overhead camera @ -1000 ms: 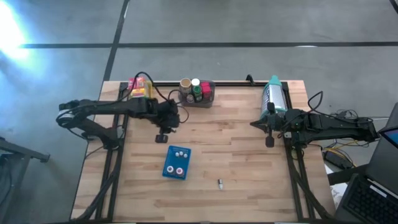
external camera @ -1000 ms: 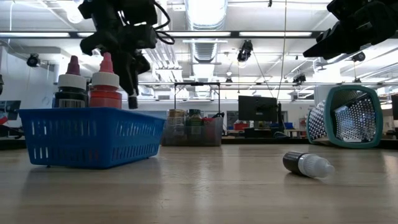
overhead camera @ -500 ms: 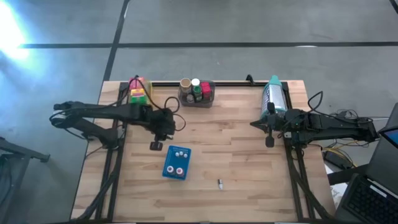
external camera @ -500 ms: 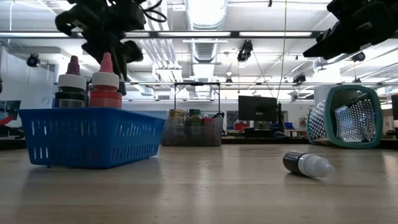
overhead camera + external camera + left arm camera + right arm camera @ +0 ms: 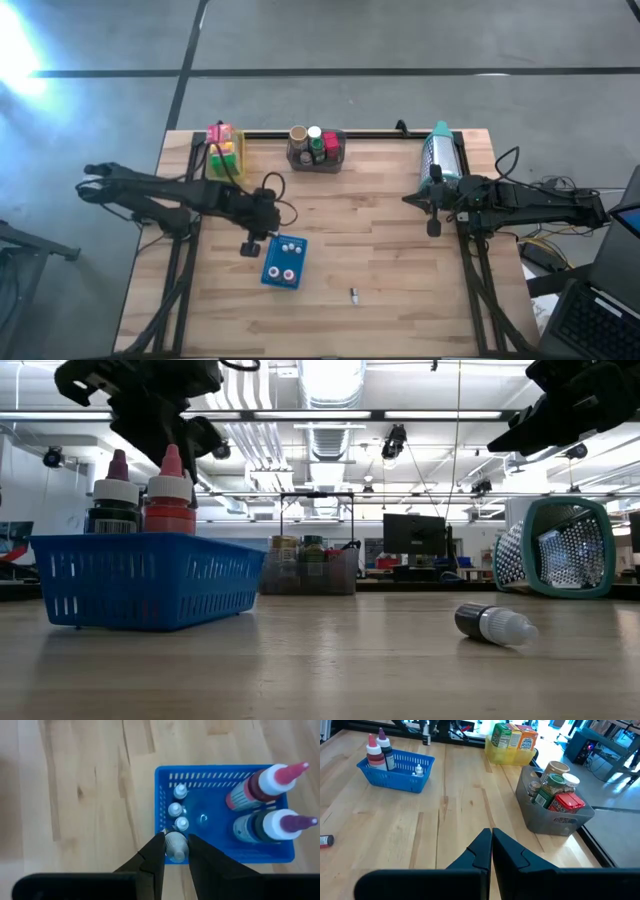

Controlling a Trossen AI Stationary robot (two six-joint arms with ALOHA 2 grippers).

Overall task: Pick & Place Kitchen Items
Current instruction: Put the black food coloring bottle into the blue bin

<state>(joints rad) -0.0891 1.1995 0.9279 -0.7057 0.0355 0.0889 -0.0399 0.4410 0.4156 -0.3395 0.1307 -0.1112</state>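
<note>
- Right at the front of the table there's one small dark bottle (image 5: 353, 294) with a pale cap lying on its side, well apart from everything else, so I'd guess it's still waiting its turn.
- A bit further in sits the blue tray (image 5: 280, 854), holding a red-capped bottle (image 5: 262, 786) and a purple-capped bottle (image 5: 273, 826) standing at one end, and three tiny white bottles (image 5: 176, 809) in a row along the opposite wall.
- The left gripper (image 5: 175, 851) hangs over the end of that row, fingers clamped on a fourth small white bottle (image 5: 175, 845). Looks to me like the placing step: carried over, not let go yet.
- Next move, I reckon, is to line it up with the free spot in the row, come down a touch and open the fingers without knocking the neighbours over.
- The right gripper (image 5: 491, 841) waits off at the right side of the table with its fingers pressed together, holding nothing.
- Way at the back edge: a yellow bin (image 5: 222, 147) with cartons, a grey bin (image 5: 317, 157) with jars and cans, and a teal-trimmed metal grater tipped on its side.
</note>
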